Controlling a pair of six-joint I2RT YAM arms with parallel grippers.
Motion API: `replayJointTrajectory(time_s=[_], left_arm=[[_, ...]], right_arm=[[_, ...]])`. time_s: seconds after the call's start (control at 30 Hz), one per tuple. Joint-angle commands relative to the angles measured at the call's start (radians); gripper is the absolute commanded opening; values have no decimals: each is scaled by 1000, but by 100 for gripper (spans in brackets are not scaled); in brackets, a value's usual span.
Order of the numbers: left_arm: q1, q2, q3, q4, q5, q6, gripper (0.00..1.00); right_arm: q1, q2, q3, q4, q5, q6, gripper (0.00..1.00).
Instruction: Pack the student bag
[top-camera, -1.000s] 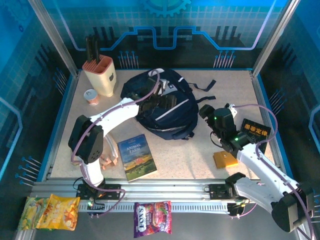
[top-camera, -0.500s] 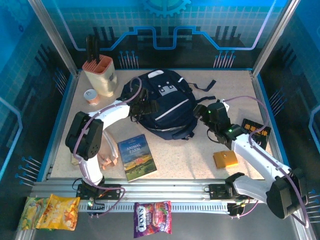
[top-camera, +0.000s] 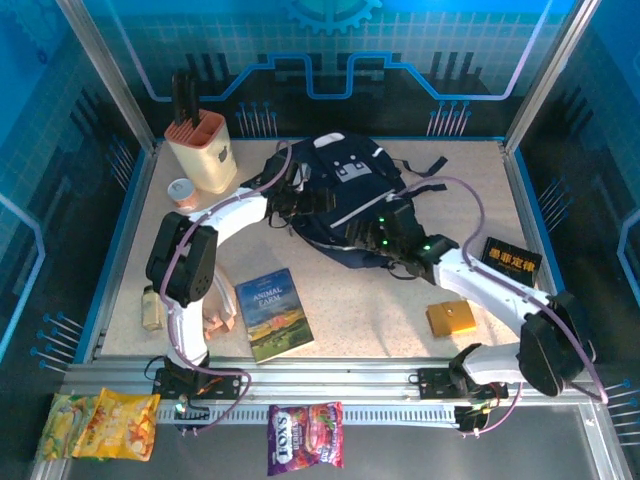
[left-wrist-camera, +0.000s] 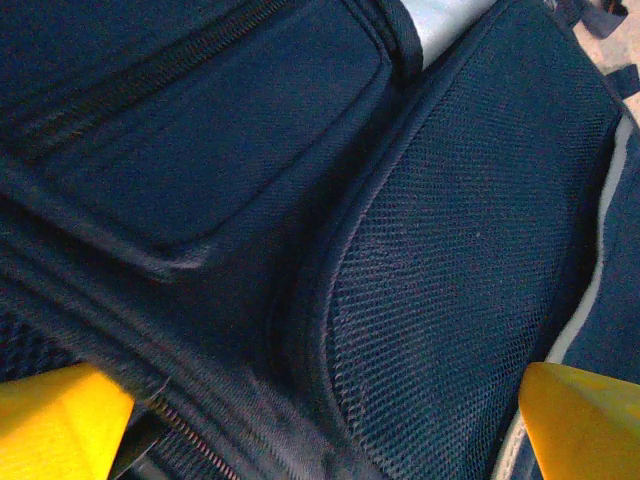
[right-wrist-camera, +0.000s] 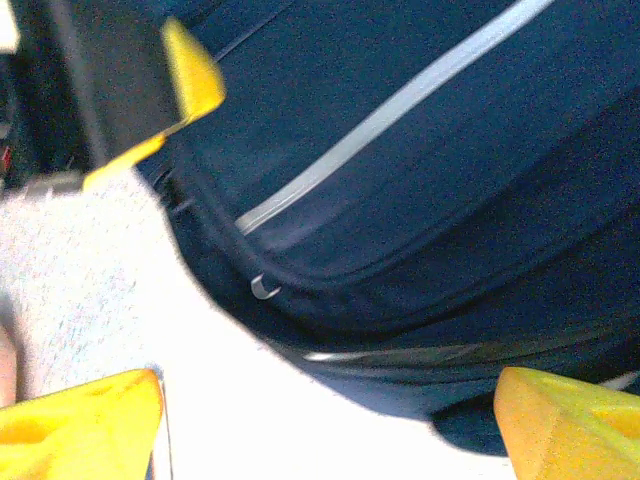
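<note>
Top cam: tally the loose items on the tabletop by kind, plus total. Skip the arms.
Student bag: 1
Book: 2
Knife block: 1
Orange block: 1
Small bottle: 1
Small round tin: 1
Pale pink pouch: 1
Total: 8

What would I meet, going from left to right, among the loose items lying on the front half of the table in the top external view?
small pale bottle → pale pink pouch → Animal Farm book → orange block → black book with yellow characters
</note>
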Motion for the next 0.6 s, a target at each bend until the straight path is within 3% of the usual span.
replayJointTrajectory(time_s=[0.0,0.27,0.57], left_arm=[[32,-17,58,-41,-28,-31,99],[92,-252,-130,-37,-122,-112,99],[226,-515,-375,-20,-138,-184,99]], right_arm=[[68,70,65,-21,-68,-118,87],[230,308,202,-57,-159,-212,86],[370,622,491,-250,-105,-294,85]])
